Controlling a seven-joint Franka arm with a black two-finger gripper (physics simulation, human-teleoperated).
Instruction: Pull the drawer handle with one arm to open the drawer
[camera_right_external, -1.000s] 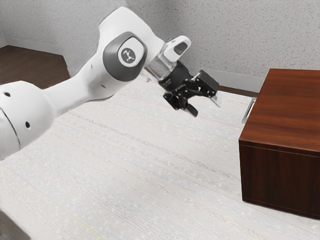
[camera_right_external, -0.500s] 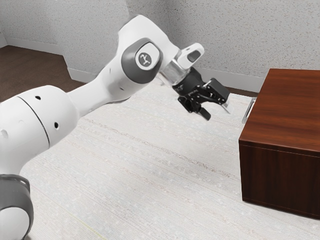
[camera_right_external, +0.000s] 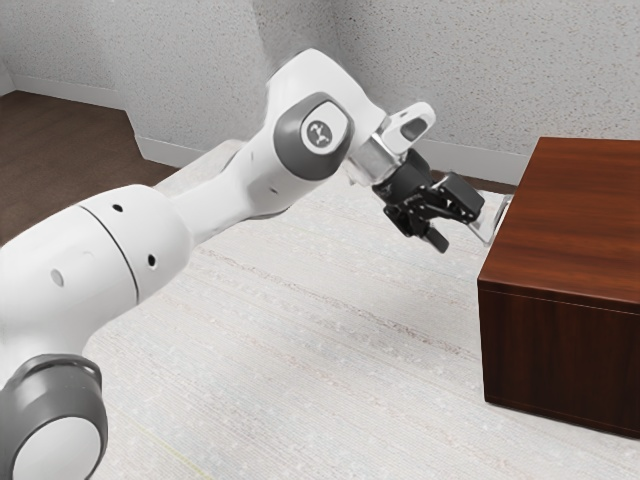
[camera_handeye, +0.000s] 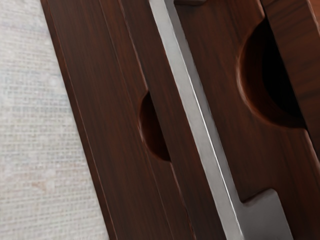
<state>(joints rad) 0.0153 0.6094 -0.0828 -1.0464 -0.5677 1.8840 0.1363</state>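
A dark wooden cabinet (camera_right_external: 575, 230) stands at the exterior view's right. Its silver bar handle (camera_right_external: 505, 205) sticks out from the face turned toward the arm. My black gripper (camera_right_external: 462, 225) hangs open right at that handle, its fingertips reaching the bar's lower part without closing on it. From the wrist, the silver handle (camera_handeye: 192, 107) runs as a long bar close in front of the hand, across the brown drawer front (camera_handeye: 110, 100). Two rounded recesses (camera_handeye: 155, 132) are cut into the wood behind the bar.
The cabinet rests on a pale textured surface (camera_right_external: 300, 330) that stretches to the exterior view's left. A grey speckled wall (camera_right_external: 500, 60) with a baseboard stands just behind. Dark wooden floor (camera_right_external: 60, 130) lies at the far left.
My arm has stretched toward the exterior view's right, carrying the open gripper from mid-surface up to the drawer handle. The cabinet has not moved.
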